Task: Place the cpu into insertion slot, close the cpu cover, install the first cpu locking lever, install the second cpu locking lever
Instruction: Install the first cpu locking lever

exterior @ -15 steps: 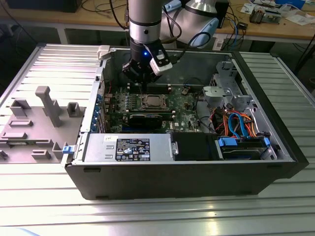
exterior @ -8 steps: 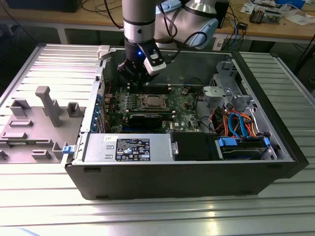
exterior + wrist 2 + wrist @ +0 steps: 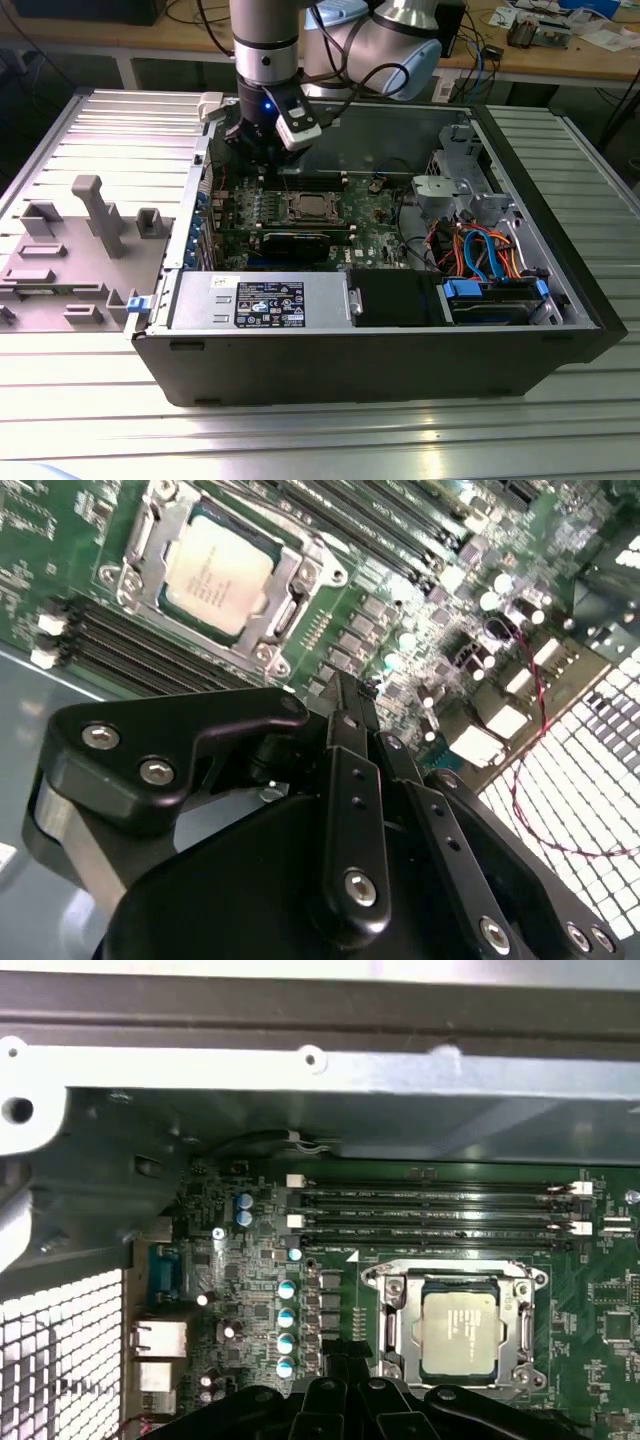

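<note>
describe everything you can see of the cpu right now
The cpu is a small flat square chip with a silver-grey metal top bearing faint print. It lies level in its socket on the green motherboard, framed by the silvery cpu cover closed around its edges. In both wrist views the end effector is apart from it.

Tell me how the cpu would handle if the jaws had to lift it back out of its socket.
The cpu is a thin flat square with a smooth metal top, so it is probably stiff, light and slippery. It sits inside the cpu cover, whose frame rims its edges, likely leaving little to grip. The gripper hangs above the board beside it, jaws together.
</note>
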Available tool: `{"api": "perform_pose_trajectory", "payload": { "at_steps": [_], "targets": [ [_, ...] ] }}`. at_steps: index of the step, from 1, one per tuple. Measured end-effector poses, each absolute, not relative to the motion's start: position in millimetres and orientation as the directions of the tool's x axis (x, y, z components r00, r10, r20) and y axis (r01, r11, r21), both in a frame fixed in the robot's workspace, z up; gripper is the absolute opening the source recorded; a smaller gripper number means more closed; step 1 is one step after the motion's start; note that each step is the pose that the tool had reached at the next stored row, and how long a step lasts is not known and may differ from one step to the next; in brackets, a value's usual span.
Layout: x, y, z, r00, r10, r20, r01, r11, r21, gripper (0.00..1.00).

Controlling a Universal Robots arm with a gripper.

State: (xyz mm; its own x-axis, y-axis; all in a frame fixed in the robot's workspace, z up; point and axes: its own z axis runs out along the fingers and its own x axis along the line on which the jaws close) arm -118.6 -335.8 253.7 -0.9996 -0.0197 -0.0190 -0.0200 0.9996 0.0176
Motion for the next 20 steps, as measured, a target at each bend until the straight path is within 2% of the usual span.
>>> {"api": "perform_pose_trajectory", "payload": {
  "at_steps": [9, 16, 20],
  "targets": [
    [-121, -330, 254, -1.000, 0.010, -0.019, 0.010, 1.000, 0.018, 0.11],
    [-121, -311, 254, -1.000, 0.010, -0.020, 0.009, 1.000, 0.018, 0.11],
    [-119, -307, 254, -0.999, 0.009, -0.031, 0.009, 1.000, 0.017, 0.11]
  ]
}}
